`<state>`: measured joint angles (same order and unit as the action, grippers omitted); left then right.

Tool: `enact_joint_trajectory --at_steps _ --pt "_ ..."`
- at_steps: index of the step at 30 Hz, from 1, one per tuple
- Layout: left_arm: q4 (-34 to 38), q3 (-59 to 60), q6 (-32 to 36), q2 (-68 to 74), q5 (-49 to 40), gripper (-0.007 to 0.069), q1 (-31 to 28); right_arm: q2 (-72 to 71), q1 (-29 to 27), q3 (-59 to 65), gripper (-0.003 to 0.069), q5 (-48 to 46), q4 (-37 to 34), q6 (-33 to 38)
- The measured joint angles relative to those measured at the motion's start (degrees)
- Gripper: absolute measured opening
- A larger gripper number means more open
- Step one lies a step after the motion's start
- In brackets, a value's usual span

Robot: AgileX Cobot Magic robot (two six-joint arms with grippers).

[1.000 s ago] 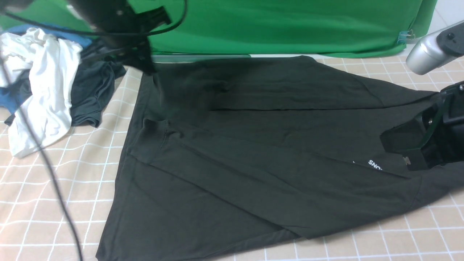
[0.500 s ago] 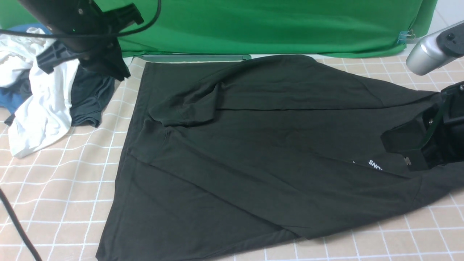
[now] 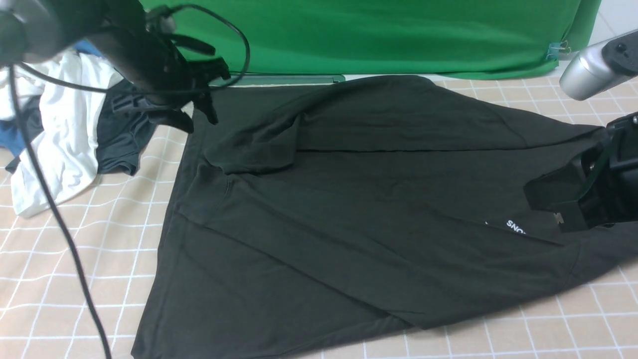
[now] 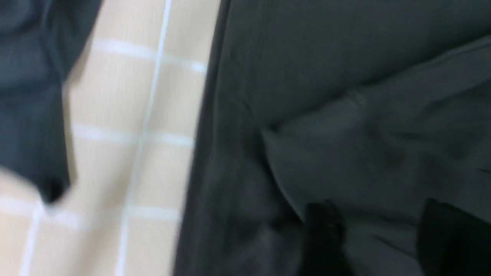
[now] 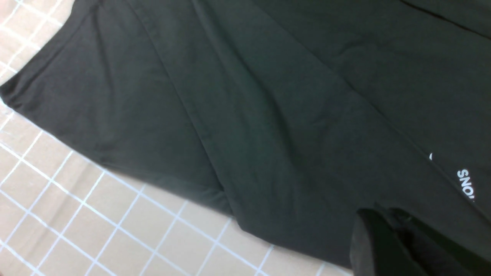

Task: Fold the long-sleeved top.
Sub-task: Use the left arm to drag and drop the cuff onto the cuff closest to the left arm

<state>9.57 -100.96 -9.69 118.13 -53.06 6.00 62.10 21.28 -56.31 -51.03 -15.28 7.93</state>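
Black long-sleeved top (image 3: pixel 349 199), white "SNO" print (image 3: pixel 516 227), left pincer (image 4: pixel 379 209) parted, right pincer (image 5: pixel 374 222) clenched

Matt, soft cloth long-sleeved top (image 3: pixel 359 209)

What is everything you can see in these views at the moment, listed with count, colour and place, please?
long-sleeved top: one, black, spread across the middle of the table
white shirt: one, white, crumpled at the far left
dark grey-teal garment: one, dark grey-teal, between the white shirt and the top
blue garment: one, blue, mostly hidden under the white shirt
backdrop: one, green, hanging behind the table
tablecloth: one, beige with a white grid, under everything
cable: one, black, hanging at the near left
left gripper: one, black, open, above the top's far left corner
right gripper: one, black, shut, over the top's right side near the print; whether it pinches cloth is unclear
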Motion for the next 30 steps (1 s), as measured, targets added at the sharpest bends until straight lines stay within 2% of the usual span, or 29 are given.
enact_joint_trajectory --at_steps 5,8,15,17,19,27,30 --pt "-0.58 -1.43 7.79 5.45 5.78 0.0503 0.00 0.00 0.00 0.00 0.0039 0.00 0.00 -0.46" --pt "-0.58 -1.80 12.14 7.24 8.61 0.0538 0.00 0.00 0.00 0.00 0.0045 0.00 0.00 -0.59" --pt "-0.58 -1.78 24.07 9.71 8.93 0.0545 0.00 0.00 0.00 0.00 0.0058 0.05 0.00 -0.74" --pt "-0.58 -1.78 30.30 9.97 7.32 0.0545 0.00 0.00 0.00 0.00 0.0060 0.05 0.00 -0.74" --pt "-0.58 -1.78 33.69 9.96 6.83 0.0545 0.00 0.00 0.00 0.00 0.0059 0.10 0.00 -0.80" --pt "-0.43 -1.78 37.68 9.96 7.38 0.0543 0.10 0.00 0.00 0.00 0.0076 0.21 -0.09 -0.80" --pt "1.80 -1.78 40.68 9.96 7.24 0.0536 0.10 0.00 0.00 0.00 0.0080 0.47 -0.14 -0.80"
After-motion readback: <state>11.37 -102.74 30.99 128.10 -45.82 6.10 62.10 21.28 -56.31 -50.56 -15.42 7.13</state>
